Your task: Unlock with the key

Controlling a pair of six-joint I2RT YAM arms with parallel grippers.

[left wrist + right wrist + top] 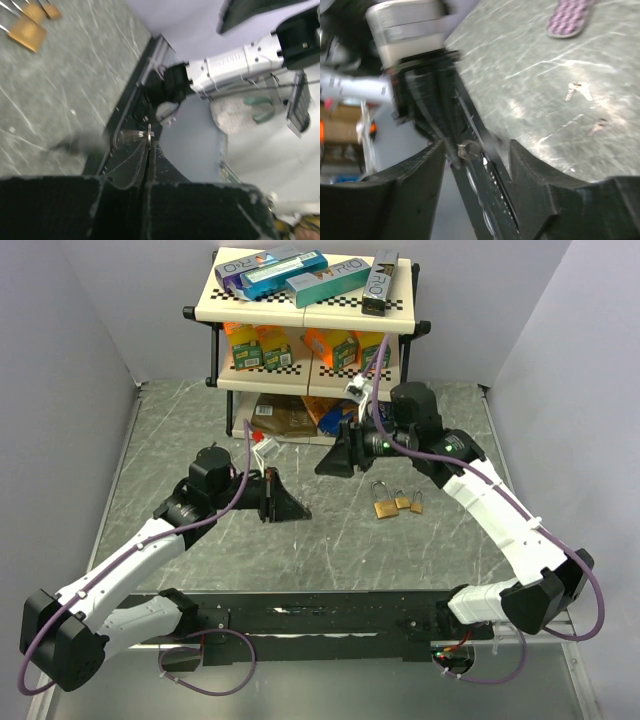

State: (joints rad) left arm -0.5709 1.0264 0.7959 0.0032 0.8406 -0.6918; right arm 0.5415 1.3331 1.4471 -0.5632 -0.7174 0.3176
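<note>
Key [149,132] sits clamped in my left gripper [298,511], left of the padlocks [398,503], protruding for my right gripper to take. Right gripper [325,465], also left of them, gapes apart, holding nothing.

Shiny metal key [149,133], brassy padlocks [386,508], glossy marble-veined grey tabletop [180,430]

Only legible print is on the top tier of the shelf rack [310,308]. Large letters that look like "RIO" sit on the purple box [250,260], the white-and-teal box [330,282] and the black box [381,282]. It's low-res, so not certain. Orange and green cartons [258,348] on the middle tier have print too small to read. White arm link [235,62] in the left wrist view has faint lettering, illegible. Padlocks [385,508] — any stamp is too small to tell.
</note>
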